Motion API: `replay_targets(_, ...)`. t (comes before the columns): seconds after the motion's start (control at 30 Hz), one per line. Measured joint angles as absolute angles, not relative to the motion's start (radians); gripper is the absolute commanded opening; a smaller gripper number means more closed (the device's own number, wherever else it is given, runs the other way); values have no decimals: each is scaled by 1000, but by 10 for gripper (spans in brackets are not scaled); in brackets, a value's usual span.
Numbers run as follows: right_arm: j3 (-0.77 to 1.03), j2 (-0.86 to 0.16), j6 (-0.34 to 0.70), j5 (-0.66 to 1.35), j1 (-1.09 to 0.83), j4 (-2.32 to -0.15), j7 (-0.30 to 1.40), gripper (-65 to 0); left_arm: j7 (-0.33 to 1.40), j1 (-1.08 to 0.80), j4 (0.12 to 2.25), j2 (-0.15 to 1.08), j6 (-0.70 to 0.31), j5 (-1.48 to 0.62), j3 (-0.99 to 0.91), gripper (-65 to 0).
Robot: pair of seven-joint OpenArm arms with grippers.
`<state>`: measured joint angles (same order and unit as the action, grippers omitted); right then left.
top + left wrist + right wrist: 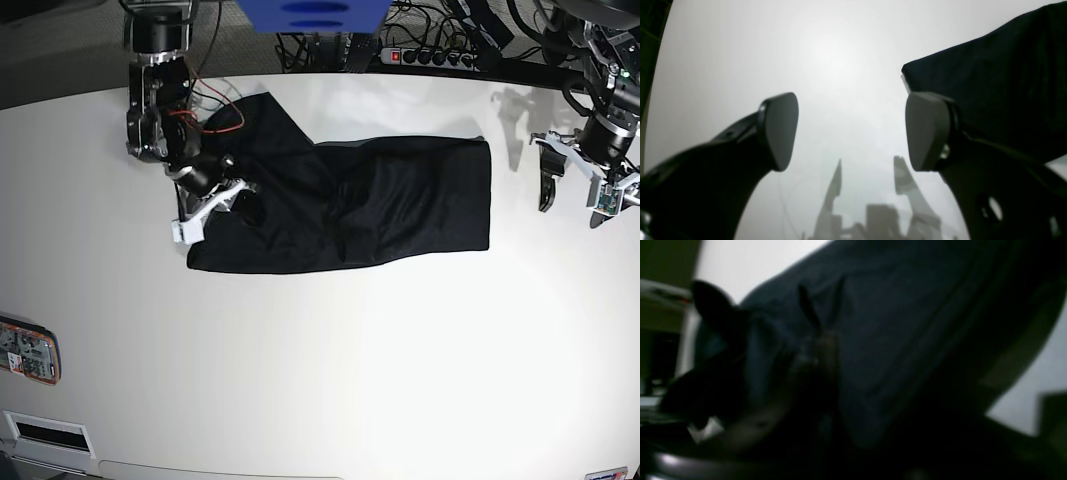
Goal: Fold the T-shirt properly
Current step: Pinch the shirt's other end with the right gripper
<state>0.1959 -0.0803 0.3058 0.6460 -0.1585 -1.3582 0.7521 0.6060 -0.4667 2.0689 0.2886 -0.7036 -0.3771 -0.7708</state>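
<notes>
Now closing right fingers on soft black short-sleeved T-shirt (350, 205) edge for folding; left fingers (927, 133) spread wide, beside hem, empty.

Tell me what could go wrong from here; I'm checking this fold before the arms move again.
1. The right tool sits on the T-shirt at its bunched end; the blurred right wrist view doesn't show how many layers will be pinched, so a pull may drag a lump rather than a clean edge.
2. The left tool hangs open beside the far edge, so that end is unpinned and could slide across the white table.
</notes>
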Motion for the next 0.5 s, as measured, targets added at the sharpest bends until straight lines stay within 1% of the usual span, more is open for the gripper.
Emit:
replay_targets(0.27, 199, -79, 303, 643, -152, -1361, 761, -650, 606, -469, 2069, 288, -704, -376, -771, -174)
replay_targets(0.33, 196, -107, 315, 651, -148, -1361, 772, -650, 606, -468, 2069, 284, -704, -377, -771, -175)
replay_targets(0.4, 192, -147, 325, 659, -128, -1361, 824, -650, 606, -467, 2069, 283, -704, -376, -771, -175)
replay_targets(0.5, 198, -184, 305, 642, -64, -1357, 908, -650, 605, -465, 2063, 282, -704, -377, -771, -175)
